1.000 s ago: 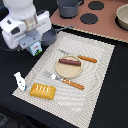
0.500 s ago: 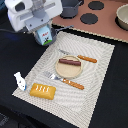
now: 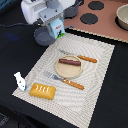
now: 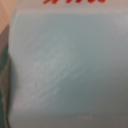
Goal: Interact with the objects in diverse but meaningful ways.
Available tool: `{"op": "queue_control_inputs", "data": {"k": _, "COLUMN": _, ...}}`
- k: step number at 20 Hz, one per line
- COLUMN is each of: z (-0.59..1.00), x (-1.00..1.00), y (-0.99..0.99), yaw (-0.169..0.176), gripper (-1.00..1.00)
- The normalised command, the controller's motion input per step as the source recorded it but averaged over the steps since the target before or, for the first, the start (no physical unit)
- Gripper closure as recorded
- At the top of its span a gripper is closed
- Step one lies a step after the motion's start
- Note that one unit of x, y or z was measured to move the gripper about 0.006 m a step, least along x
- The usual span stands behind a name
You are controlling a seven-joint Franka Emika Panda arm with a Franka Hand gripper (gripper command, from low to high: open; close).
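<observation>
At the exterior view's left, you have the small white object at the near corner of the pale woven placemat [image 3: 100, 85], with the yellow scored bread loaf [image 3: 43, 90] just beside it. Above them hangs your white arm head, and under it the white-and-light-blue carton with a green mark [image 3: 57, 26] is lifted over the dark round saucepan [image 3: 46, 36] at the mat's far corner. The fingers themselves are hidden behind the carton, so I cannot tell for certain how they sit, though they appear clenched on it.

If you mean to set the carton down, lower it straight and slowly. Keep it upright, pick a bare patch of mat or table [image 3: 15, 50], and clear the saucepan's rim before you let go.

Toward the middle, the brown sausage [image 3: 69, 62] lies on the beige round plate [image 3: 68, 70], between an orange-handled knife [image 3: 80, 57] and an orange-handled fork [image 3: 65, 80].

Only the exterior view gives you this layout. The wrist view is filled by the carton's pale blue face [image 4: 65, 75] with red lettering at one edge: it confirms closeness, nothing else.
</observation>
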Motion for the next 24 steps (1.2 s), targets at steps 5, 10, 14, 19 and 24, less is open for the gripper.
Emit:
{"op": "queue_control_inputs", "data": {"k": 5, "z": 0.06, "x": 1.0, "y": 0.53, "yaw": 0.0, "gripper": 1.0}}
{"op": "queue_control_inputs", "data": {"k": 10, "z": -0.02, "x": 0.98, "y": 0.54, "yaw": 0.0, "gripper": 1.0}}
{"op": "queue_control_inputs", "data": {"k": 14, "z": -0.15, "x": 0.76, "y": 0.47, "yaw": 0.008, "gripper": 1.0}}
{"op": "queue_control_inputs", "data": {"k": 19, "z": -0.18, "x": 0.55, "y": 0.32, "yaw": 0.043, "gripper": 1.0}}
{"op": "queue_control_inputs", "data": {"k": 24, "z": -0.04, "x": 0.26, "y": 0.07, "yaw": 0.056, "gripper": 1.0}}
